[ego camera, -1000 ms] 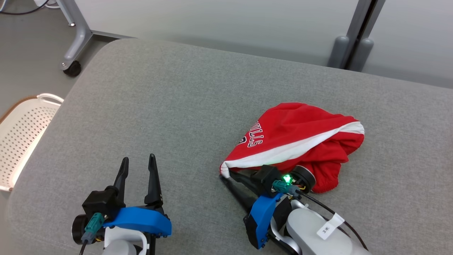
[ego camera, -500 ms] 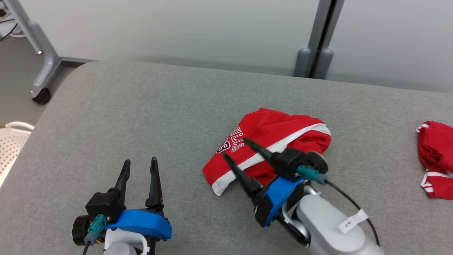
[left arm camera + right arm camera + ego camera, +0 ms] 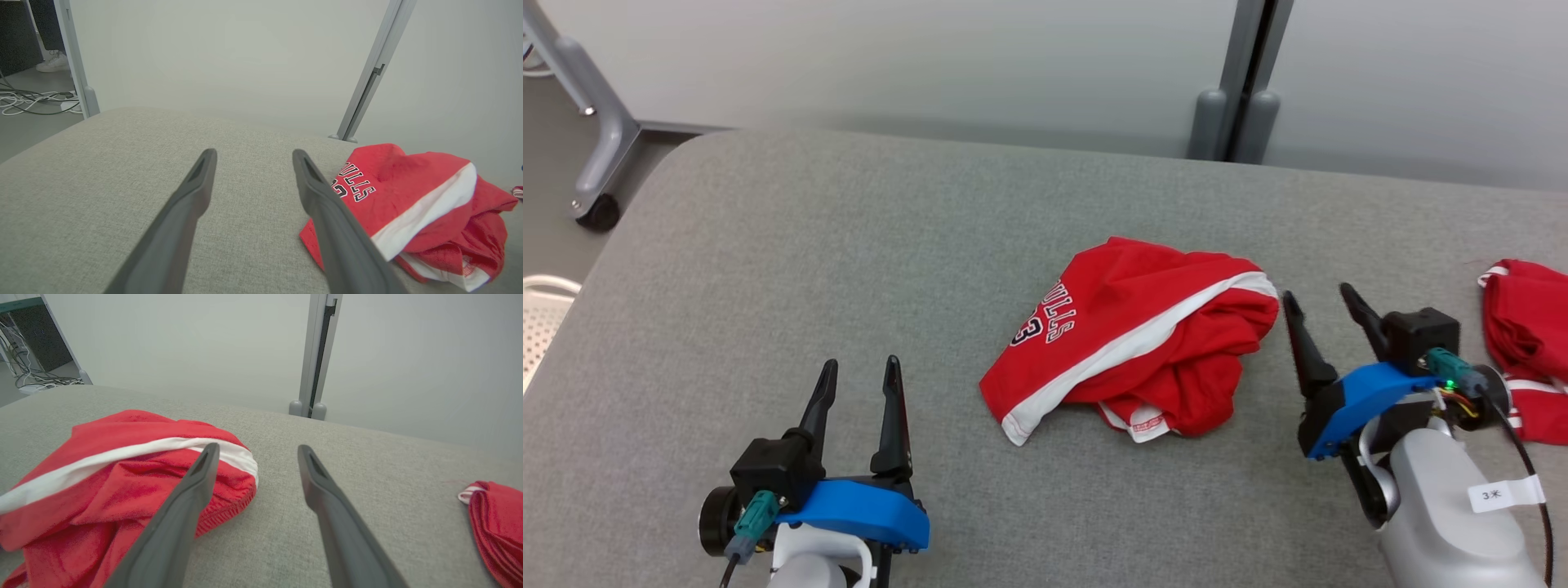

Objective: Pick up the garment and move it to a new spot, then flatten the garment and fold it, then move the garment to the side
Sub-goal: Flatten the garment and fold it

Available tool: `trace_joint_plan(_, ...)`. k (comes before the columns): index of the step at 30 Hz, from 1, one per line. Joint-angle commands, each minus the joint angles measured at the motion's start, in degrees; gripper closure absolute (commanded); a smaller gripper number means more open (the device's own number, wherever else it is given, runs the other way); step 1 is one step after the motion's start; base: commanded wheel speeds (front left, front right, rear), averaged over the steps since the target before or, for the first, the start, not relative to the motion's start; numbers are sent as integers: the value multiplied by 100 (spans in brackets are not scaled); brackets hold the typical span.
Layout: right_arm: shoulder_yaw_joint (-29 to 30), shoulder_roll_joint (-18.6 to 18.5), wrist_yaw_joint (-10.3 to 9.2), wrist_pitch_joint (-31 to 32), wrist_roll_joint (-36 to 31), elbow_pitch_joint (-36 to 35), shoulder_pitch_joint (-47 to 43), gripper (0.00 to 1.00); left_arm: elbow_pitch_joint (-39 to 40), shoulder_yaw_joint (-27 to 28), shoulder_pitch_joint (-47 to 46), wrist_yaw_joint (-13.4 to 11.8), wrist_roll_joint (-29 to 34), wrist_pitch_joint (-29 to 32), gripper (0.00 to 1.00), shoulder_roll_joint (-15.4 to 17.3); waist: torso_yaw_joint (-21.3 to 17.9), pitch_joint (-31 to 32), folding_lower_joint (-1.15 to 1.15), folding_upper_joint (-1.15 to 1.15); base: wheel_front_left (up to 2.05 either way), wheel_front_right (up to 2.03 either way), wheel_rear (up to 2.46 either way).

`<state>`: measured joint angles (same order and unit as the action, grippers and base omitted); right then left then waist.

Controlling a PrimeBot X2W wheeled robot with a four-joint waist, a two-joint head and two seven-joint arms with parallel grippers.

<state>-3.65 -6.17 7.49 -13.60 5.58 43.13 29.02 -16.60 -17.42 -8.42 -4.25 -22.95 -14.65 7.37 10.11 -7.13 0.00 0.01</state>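
Red crumpled jersey garment with white stripe (image 3: 1127,343): centre frame, on grey fabric tabletop (image 3: 849,245). Right gripper (image 3: 1317,296), just beside at its right: spread wide, empty. Left gripper (image 3: 861,363), lower left: likewise. Step: flattening, judged. Next: pinch right edge, right gripper alone.

We see a grey fabric tabletop (image 3: 849,245) with a red-and-white cloth bundle (image 3: 1523,327) at its right edge. Behind it we see a grey post (image 3: 1248,65) and a castor wheel (image 3: 596,214).

Even soft light, faint shadows, perhaps wide-angle distortion
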Motion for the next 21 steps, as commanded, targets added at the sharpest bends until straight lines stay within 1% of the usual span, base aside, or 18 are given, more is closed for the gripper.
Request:
trace_joint_plan(1, 64, 7, 1, 31, -37, 41, -35, 0, 17, 10, -62, -24, 3, 0, 0, 32, 93, -102, 0, -1, 0, 0, 0)
trace_joint_plan(4, 418, 49, 1, 130, -31, 242, 82, 0, 8, 3, -126, -13, -1, -8, 0, 13, 222, -263, 0, -1, 0, 0, 0)
trace_joint_plan(7, 532, 124, 1, 224, 176, 451, 197, 0, -19, -27, -174, 0, 11, -17, 0, -15, 376, -376, 0, -1, 0, 0, 0)
trace_joint_plan(11, 459, 167, 1, 432, 582, 755, 270, 0, -66, -28, -247, 9, 11, -32, 0, -40, 547, -437, 0, -1, 0, 0, 0)
trace_joint_plan(16, 87, 203, 1, 679, 1244, 929, 306, 0, -120, -23, -230, 18, 25, -46, 0, -52, 657, -401, 0, -1, 0, 0, 0)
trace_joint_plan(17, -20, 181, 1, 644, 1337, 901, 301, 55, -123, -16, -215, 17, 26, -48, 0, -47, 660, -389, 0, -1, 0, 0, 0)
trace_joint_plan(18, -112, 138, 1, 619, 1410, 883, 297, 67, -126, -3, -198, 11, 28, -50, 0, -40, 655, -371, 0, -1, 0, 0, 0)
trace_joint_plan(19, -203, 100, 1, 577, 1474, 868, 296, 89, -128, 5, -181, 4, 30, -47, 0, -34, 645, -353, 0, -1, 0, 0, 0)
trace_joint_plan(20, -278, 66, 1, 539, 1536, 844, 314, 100, -130, 5, -165, -1, 33, -48, 0, -27, 626, -331, 0, -1, 0, 0, 0)
trace_joint_plan(21, -320, 37, 1, 472, 1592, 825, 344, 100, -133, 3, -154, 0, 40, -50, 0, -21, 604, -313, 0, -1, 0, 0, 0)
